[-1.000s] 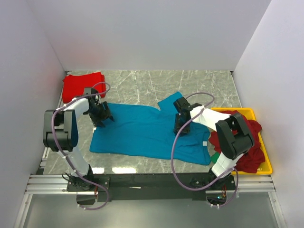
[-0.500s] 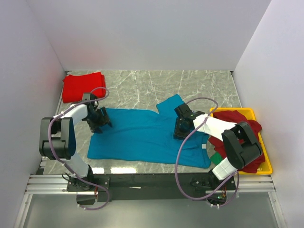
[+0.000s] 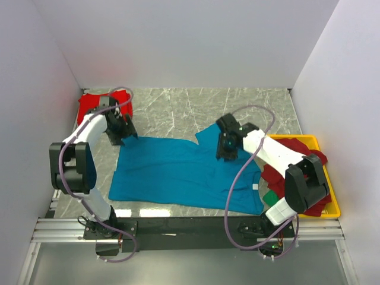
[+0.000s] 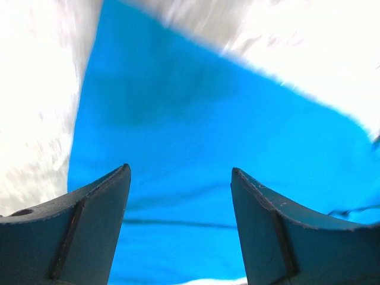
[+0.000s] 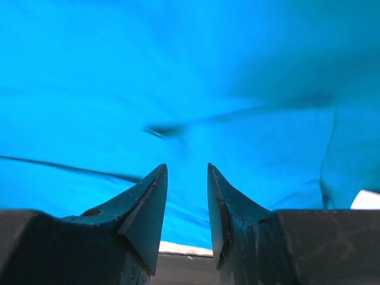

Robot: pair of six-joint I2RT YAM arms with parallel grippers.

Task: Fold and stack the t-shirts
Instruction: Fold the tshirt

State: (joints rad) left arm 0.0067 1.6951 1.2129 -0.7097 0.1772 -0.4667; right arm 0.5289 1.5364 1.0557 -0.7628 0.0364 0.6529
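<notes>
A teal-blue t-shirt (image 3: 172, 172) lies spread flat across the middle of the marble table. My left gripper (image 3: 123, 135) hovers over its back left corner, open and empty, with the shirt (image 4: 208, 119) below the fingers (image 4: 178, 169). My right gripper (image 3: 224, 153) is over the shirt near its back right sleeve. Its jaws (image 5: 187, 166) stand a narrow gap apart with nothing between them, and teal cloth (image 5: 178, 71) fills that view. A folded bright red t-shirt (image 3: 95, 105) lies at the back left corner. Maroon (image 3: 309, 178) and green (image 3: 270, 197) t-shirts lie heaped at the right.
The yellow tray (image 3: 335, 208) holding the heaped shirts stands against the right wall. White walls close in the table on the left, back and right. Bare marble (image 3: 178, 110) shows behind the teal shirt. The arm cables loop above both wrists.
Both grippers have moved toward the back of the table. The left one went from the shirt's left edge to its back left corner. The shirt's left side lies a little further left.
</notes>
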